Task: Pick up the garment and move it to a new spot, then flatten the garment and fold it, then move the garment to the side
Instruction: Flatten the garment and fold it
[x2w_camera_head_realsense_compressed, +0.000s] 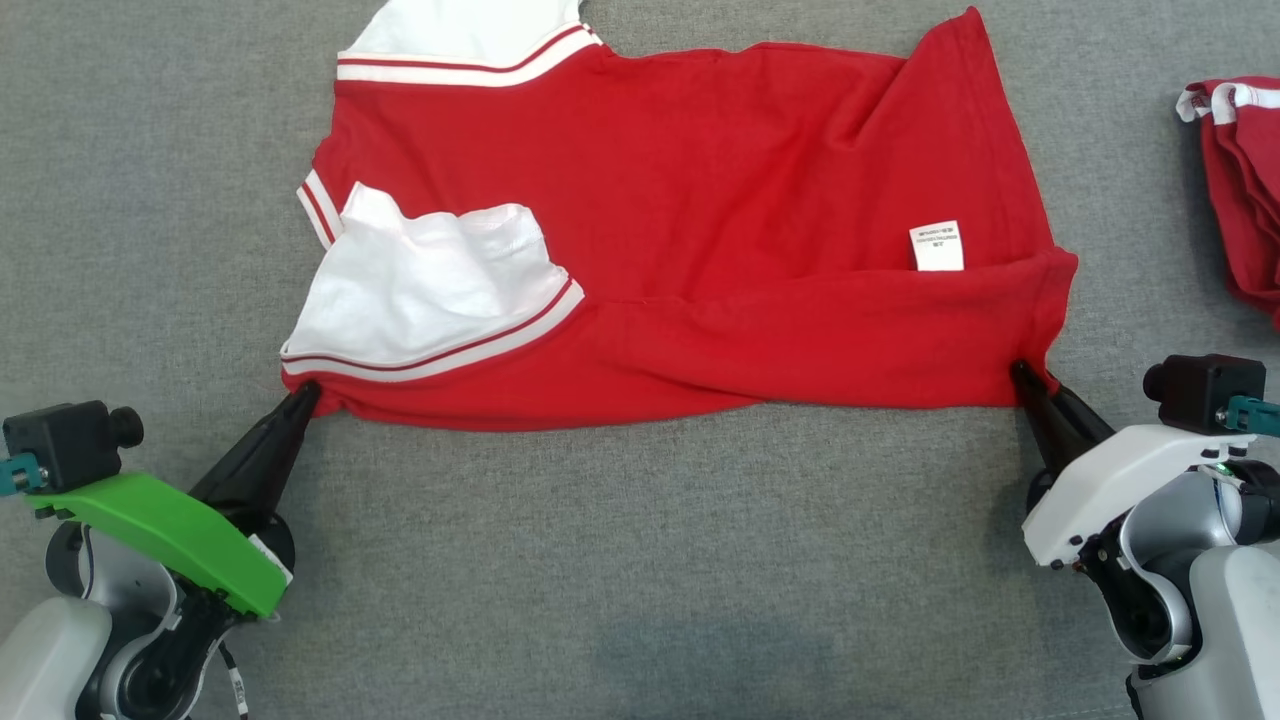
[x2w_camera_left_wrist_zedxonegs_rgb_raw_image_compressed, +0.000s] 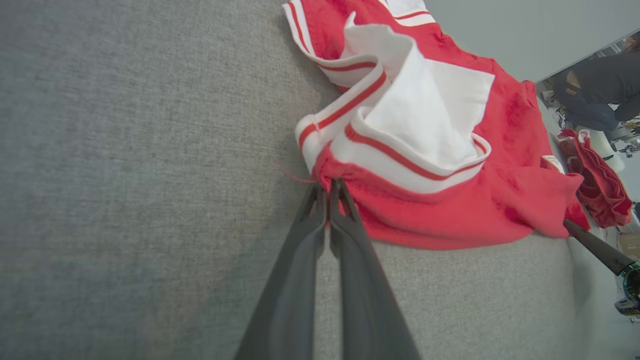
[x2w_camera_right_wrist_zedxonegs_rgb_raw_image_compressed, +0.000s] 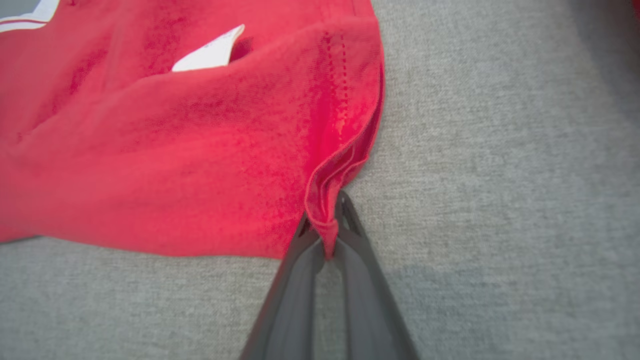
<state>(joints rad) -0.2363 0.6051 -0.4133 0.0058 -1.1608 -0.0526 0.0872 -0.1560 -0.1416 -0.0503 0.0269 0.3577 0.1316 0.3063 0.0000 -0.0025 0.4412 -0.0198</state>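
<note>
Left claw (x2w_camera_head_realsense_compressed: 308, 392): closed on the red shirt (x2w_camera_head_realsense_compressed: 700, 230) at its near sleeve corner. The shirt lies part-folded on the grey desk (x2w_camera_head_realsense_compressed: 640, 560). Right claw (x2w_camera_head_realsense_compressed: 1021, 370): closed on the near hem corner.

Risk: an uneven pull could slip my thin right pinch. The right wrist view shows the hem doubled there, a detail too small to see in the head view.

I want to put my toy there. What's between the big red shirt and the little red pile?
Nothing: in the head view, bare grey cloth surface separates the red shirt from the red pile.
</note>
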